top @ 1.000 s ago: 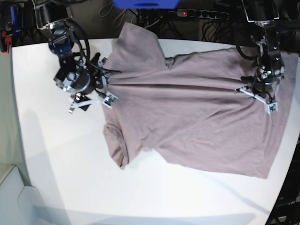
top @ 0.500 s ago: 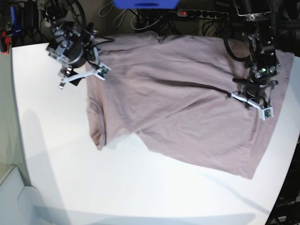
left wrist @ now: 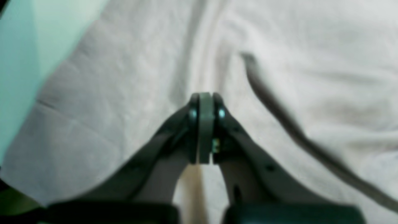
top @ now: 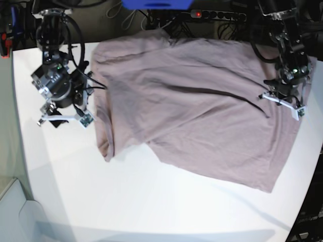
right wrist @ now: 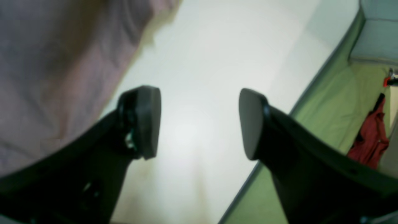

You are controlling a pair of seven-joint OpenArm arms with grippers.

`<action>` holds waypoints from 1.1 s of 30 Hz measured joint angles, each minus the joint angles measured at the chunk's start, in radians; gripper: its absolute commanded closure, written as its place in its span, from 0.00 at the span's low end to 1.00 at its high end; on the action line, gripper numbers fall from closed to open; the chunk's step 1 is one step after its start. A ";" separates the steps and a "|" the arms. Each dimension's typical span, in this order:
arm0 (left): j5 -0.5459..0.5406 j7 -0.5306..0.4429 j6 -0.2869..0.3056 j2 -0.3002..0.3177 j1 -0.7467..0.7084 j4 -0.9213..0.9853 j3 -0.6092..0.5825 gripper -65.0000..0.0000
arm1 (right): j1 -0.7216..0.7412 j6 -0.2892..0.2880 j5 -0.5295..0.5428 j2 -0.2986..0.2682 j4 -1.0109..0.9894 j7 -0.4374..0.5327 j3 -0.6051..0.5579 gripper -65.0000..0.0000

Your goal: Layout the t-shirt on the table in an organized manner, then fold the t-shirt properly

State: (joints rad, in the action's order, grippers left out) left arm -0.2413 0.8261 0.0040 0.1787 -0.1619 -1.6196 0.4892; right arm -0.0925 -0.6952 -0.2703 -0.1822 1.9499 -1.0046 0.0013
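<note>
The dusty-pink t-shirt (top: 202, 116) lies spread across the back and right of the white table (top: 126, 201), with a fold line running toward its right side. My left gripper (top: 281, 103) is above the shirt's right part. In the left wrist view it (left wrist: 205, 124) is shut above the t-shirt (left wrist: 311, 46). My right gripper (top: 63, 120) is above bare table just left of the shirt's left edge. In the right wrist view it (right wrist: 199, 124) is open and empty over the table (right wrist: 192, 77), with the shirt (right wrist: 46, 62) beside its left finger.
A power strip (top: 217, 14) with a red light, cables and a blue object (top: 156, 4) lie behind the table's back edge. The table's left edge (top: 15, 101) is near my right arm. Green floor (right wrist: 326, 99) and a red object (right wrist: 373, 137) lie beyond that edge.
The shirt's left part was pulled toward the back left and spread out. My right gripper moved up over the bare table. My left gripper barely moved.
</note>
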 measured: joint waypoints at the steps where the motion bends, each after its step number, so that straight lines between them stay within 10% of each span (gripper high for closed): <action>1: -0.001 -0.005 0.001 -0.001 0.000 0.010 0.000 0.99 | 0.018 0.000 0.006 0.000 -0.013 0.003 -0.003 0.39; 13: -0.001 -0.061 0.004 0.029 0.000 0.148 0.003 0.99 | 0.354 0.000 -0.008 0.007 -0.523 0.067 -0.001 0.39; 33: -0.009 -0.090 0.007 0.037 -0.039 0.138 0.005 0.99 | 0.585 0.000 -0.004 0.146 -0.780 0.073 -0.001 0.39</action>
State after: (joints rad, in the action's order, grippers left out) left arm -0.2504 0.7357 0.0113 0.2157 -0.2012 -1.4818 0.4938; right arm 0.4923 -0.6956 -0.2741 -0.0357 1.1702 -0.9318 0.0002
